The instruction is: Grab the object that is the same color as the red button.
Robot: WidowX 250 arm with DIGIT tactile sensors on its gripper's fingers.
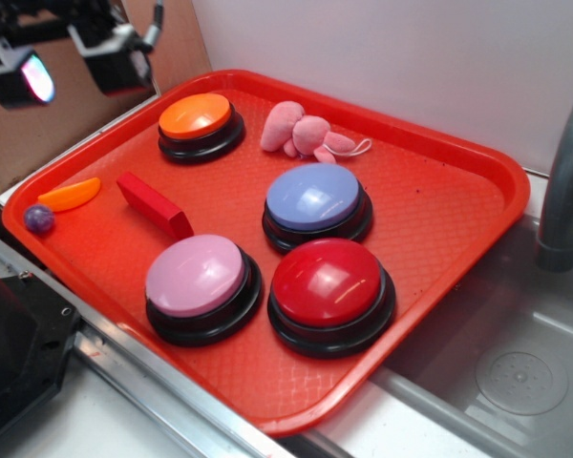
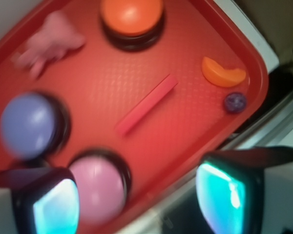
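Red tray [image 1: 458, 162] sits beside a sink [image 1: 516, 382], with a grey faucet [image 1: 563, 191] cut off at the right edge of the exterior view. On the tray: red button [image 1: 329, 286] at front right, pink button [image 1: 199, 281] just beside it on the left, blue button [image 1: 315, 202] behind them, orange button [image 1: 199, 122] toward the back. The red block [image 1: 155, 204] lies flat on the tray floor between the orange and pink buttons, clear of both, long axis running diagonally. An orange crescent [image 1: 69, 194] and a small purple ball [image 1: 39, 219] rest near the tray's left corner, close together; contact between them cannot be judged. A pink soft toy [image 1: 301, 132] lies near the back rim, right of the orange button.

Gripper [image 1: 72, 62] hangs high above the tray's back-left corner, partly cut off by the top edge of the exterior view. Its two fingers stand well apart with nothing between them.

The wrist view is motion-blurred. The fingers [image 2: 53, 202] fill the lower corners, spread wide. The block [image 2: 146, 105] shows near centre as a thin diagonal bar, well apart from the fingers. The blue button [image 2: 27, 124] is smeared, the pink button [image 2: 95, 187] partly hidden behind the nearer finger. The red button does not appear here. The toy [image 2: 46, 41] is only a pink blur; the crescent [image 2: 223, 73] and ball [image 2: 235, 102] stay legible near the tray's rim
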